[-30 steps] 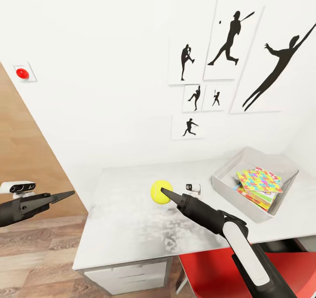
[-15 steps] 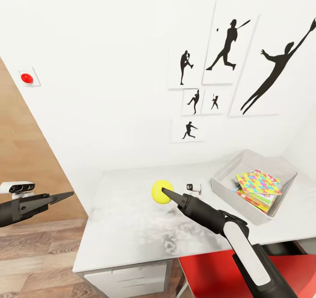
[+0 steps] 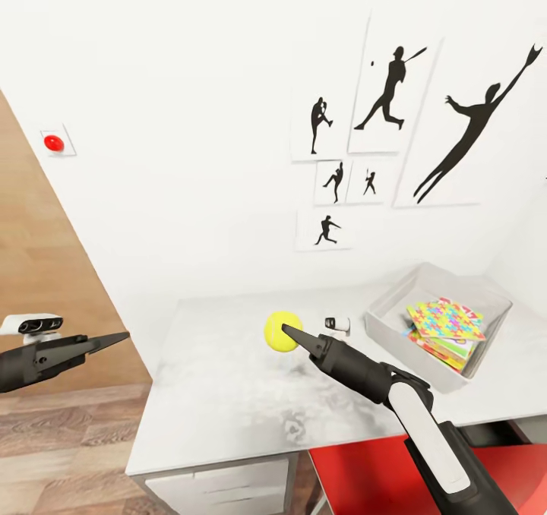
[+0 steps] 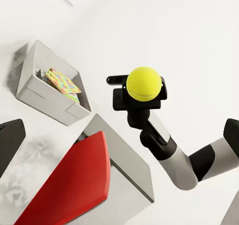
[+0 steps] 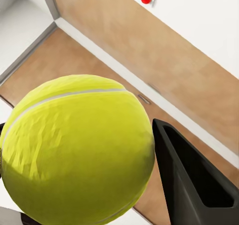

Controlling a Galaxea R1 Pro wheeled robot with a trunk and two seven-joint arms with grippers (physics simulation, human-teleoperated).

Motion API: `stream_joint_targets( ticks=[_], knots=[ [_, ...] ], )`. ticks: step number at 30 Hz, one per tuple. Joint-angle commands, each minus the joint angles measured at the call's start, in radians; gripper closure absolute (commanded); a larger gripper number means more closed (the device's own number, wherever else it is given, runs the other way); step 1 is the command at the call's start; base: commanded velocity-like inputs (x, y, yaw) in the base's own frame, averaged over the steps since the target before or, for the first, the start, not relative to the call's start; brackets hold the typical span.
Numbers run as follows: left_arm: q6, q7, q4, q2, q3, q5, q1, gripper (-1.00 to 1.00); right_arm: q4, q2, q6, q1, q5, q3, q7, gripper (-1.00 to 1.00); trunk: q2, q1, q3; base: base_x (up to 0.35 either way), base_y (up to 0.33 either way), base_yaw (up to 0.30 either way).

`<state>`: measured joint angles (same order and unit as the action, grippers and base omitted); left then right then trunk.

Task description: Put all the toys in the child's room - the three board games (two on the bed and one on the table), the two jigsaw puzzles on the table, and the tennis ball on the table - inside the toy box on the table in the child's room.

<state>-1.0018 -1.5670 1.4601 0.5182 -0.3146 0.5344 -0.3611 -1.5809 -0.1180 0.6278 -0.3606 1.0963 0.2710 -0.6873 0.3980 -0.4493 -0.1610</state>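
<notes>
Head view, your right gripper (image 3: 291, 334) clamps the tennis ball (image 3: 282, 331) above the table (image 3: 228, 393), toy box (image 3: 387, 325) to its right holding jigsaw puzzles (image 3: 446, 320), your left gripper (image 3: 114, 339) off the table's left edge, its opening unclear.

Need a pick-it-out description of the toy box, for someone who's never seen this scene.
Find the long pale grey table against the white wall with the black athlete silhouettes. The toy box sits at its far right end, under the largest leaping silhouette: a shallow pale grey tray with sloping walls. It alone holds bright jigsaw puzzles; the tennis ball nearby is held in the right gripper.
</notes>
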Motion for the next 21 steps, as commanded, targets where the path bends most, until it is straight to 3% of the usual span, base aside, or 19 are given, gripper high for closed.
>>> stream_joint_targets(
  ticks=[1, 15, 21],
  knots=[
    [-0.011, -0.004, 0.000, 0.000, 0.001, -0.001, -0.001, -1.00, 0.000, -0.001, 0.009, -0.001, 0.012, 0.001, 0.002, 1.00, 0.002, -0.001, 0.000, 0.000, 0.000, 0.000],
    [-0.012, -0.004, 0.018, 0.000, 0.003, -0.002, 0.001, -1.00, 0.000, -0.001, 0.009, -0.001, 0.013, 0.002, 0.002, 1.00, 0.002, -0.001, 0.022, 0.000, 0.000, -0.001],
    [-0.013, -0.004, 0.016, 0.000, -0.005, -0.003, 0.001, -1.00, 0.000, -0.001, 0.009, -0.001, 0.012, 0.001, 0.003, 1.00, 0.002, -0.001, 0.031, 0.000, 0.000, -0.136]
  ],
)
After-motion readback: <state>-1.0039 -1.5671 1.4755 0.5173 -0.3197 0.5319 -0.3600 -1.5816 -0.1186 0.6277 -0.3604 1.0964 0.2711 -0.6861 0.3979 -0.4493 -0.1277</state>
